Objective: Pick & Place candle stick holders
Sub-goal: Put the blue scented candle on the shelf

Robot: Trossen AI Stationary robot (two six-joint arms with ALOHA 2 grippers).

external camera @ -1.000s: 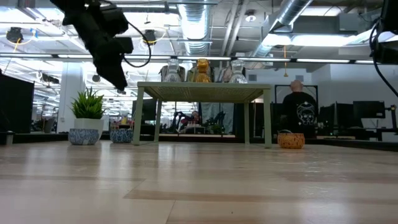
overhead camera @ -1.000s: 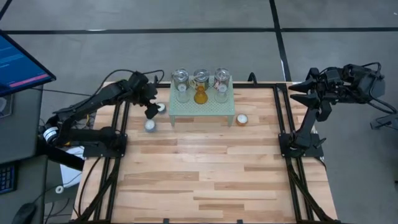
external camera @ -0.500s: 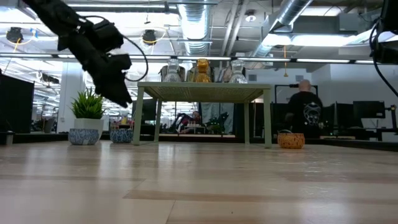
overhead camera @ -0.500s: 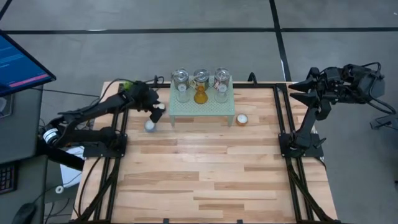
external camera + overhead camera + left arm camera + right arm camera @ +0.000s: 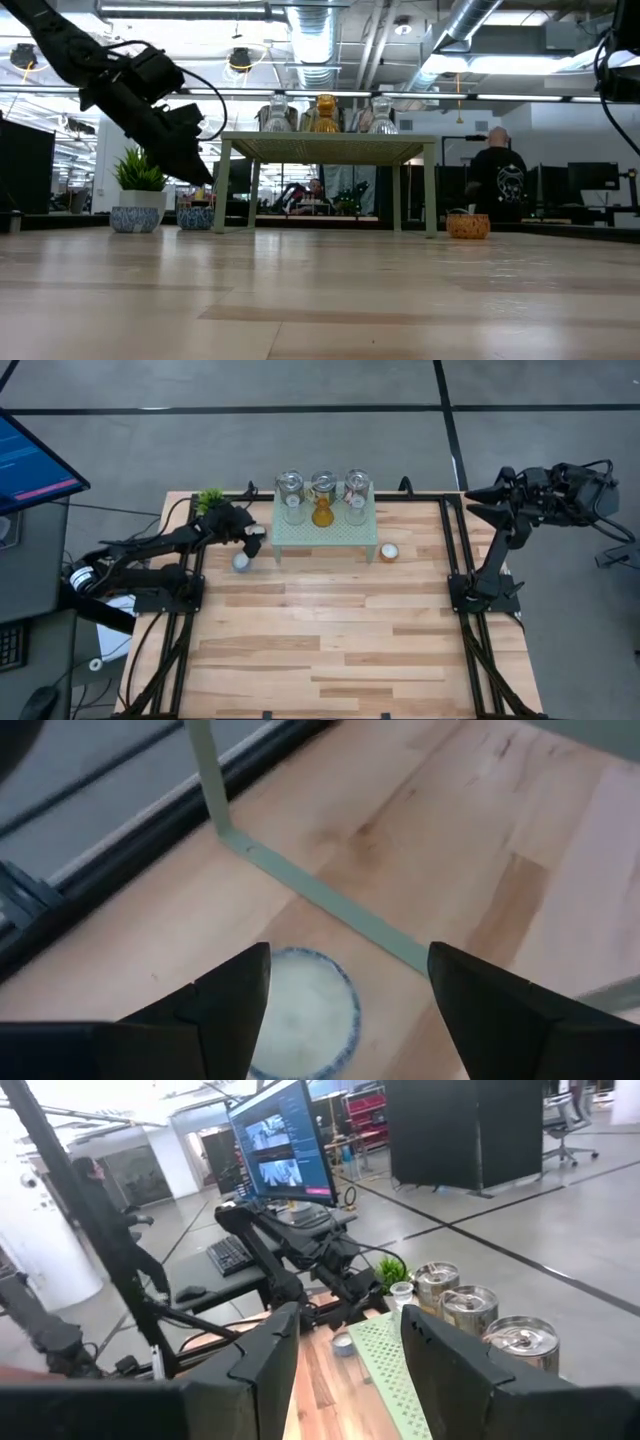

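Observation:
The pale green mesh stand (image 5: 325,532) at the table's far middle carries three silvery glass jars (image 5: 323,482), an amber cup (image 5: 322,514) and two clear cups (image 5: 293,513). A white tealight cup (image 5: 300,1020) sits on the table by the stand's left leg. Another white tealight cup (image 5: 241,562) sits nearer. An orange tealight cup (image 5: 388,551) sits right of the stand. My left gripper (image 5: 348,960) is open just above the first white cup; it also shows in the high view (image 5: 252,540) and the low view (image 5: 198,168). My right gripper (image 5: 482,506) is open and raised beyond the table's right edge.
A small green potted plant (image 5: 210,498) stands at the far left corner, behind my left arm. The stand's leg and lower bar (image 5: 300,885) run close beyond the white cup. The table's near half is bare wood (image 5: 330,650). A person (image 5: 497,185) stands in the room behind.
My left gripper has come down beside the stand's left leg toward the white tealight cup, and the arm has dropped lower, uncovering the potted plant in the high view. The person in the room has walked right.

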